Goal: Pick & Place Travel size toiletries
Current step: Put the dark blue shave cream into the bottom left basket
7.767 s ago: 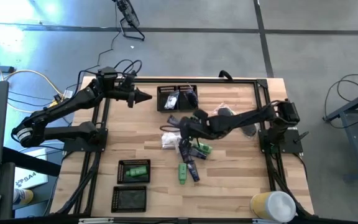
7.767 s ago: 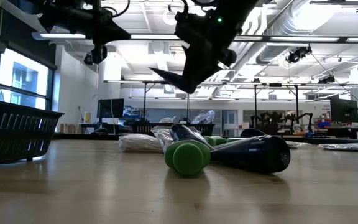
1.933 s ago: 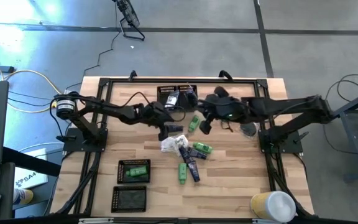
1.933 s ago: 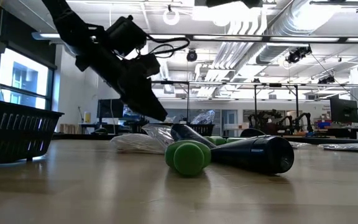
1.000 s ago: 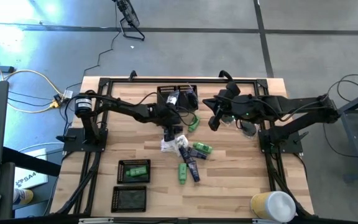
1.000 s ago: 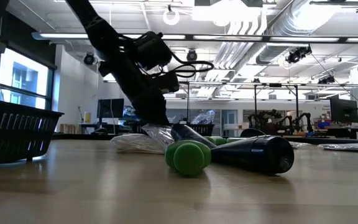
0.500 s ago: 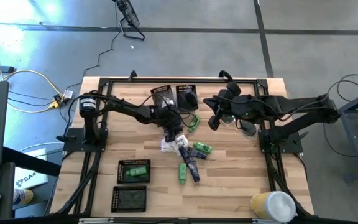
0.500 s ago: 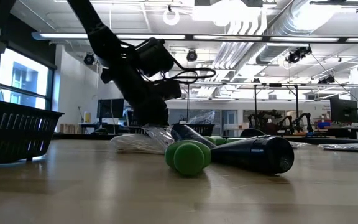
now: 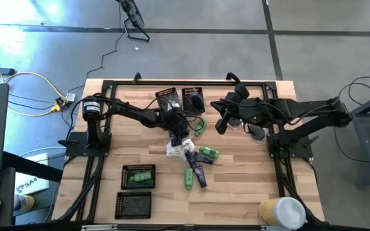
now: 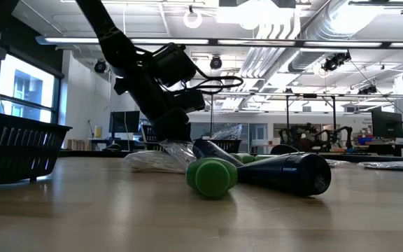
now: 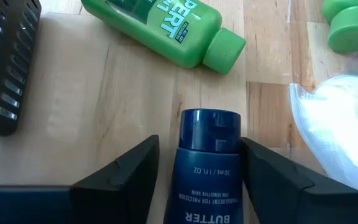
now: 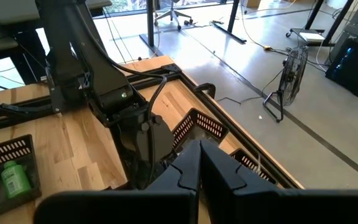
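Since half a second before, almost nothing had shifted; the left arm remained low over the pile, whereas eight seconds earlier it had hung back near its own table edge.

Wooden table (image 9: 236, 173), largest element, carried the heap of travel size toiletries (image 9: 194, 160) near its centre. Black mesh trays stood along the far edge (image 9: 191, 97), one of them (image 9: 168, 97) knocked askew, and two more sat at the near left, one (image 9: 138, 175) holding a green tube.

Left gripper (image 11: 197, 155) was lowered to the tabletop at the pile's far side, its fingers (image 11: 126, 168) spread either side of a navy tube (image 11: 205, 168) without visibly touching it; the tube lay flat on the wood, cap pointing away from the wrist. Just beyond the cap lay a green tube (image 11: 166, 28), and beside it a white crinkly packet (image 11: 337, 124).

Right gripper (image 12: 199, 163) hovered above the far right part of the table, fingers pressed together, holding nothing.

A white-topped cup (image 9: 281, 212) stood at the near right corner.
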`<state>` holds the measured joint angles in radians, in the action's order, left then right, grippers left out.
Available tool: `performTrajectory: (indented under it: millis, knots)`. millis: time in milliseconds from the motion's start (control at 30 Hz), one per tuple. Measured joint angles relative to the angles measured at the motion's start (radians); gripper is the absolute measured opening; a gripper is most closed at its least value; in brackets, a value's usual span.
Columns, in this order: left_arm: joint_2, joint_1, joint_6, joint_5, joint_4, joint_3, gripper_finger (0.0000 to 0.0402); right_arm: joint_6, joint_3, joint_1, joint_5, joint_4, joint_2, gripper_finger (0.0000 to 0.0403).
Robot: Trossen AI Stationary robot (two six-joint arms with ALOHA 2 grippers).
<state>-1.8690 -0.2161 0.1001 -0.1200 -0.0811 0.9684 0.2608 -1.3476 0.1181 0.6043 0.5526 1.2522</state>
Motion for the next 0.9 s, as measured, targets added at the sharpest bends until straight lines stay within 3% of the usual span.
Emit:
performTrajectory:
  millis: [267, 533, 900]
  knots:
    - [0.000, 0.000, -0.006, 0.000, 0.002, 0.000, 0.0135, -0.002, 0.000, 0.000, 0.002, 0.002, 0.000, 0.0003]
    - [0.041, 0.001, -0.030, -0.013, 0.012, -0.002, 0.0140, 0.004, 0.000, 0.000, 0.029, 0.024, 0.000, 0.0003]
    - [0.226, 0.001, -0.061, -0.012, 0.007, -0.002, 0.0140, -0.002, 0.000, 0.000, 0.029, 0.025, 0.000, 0.0003]
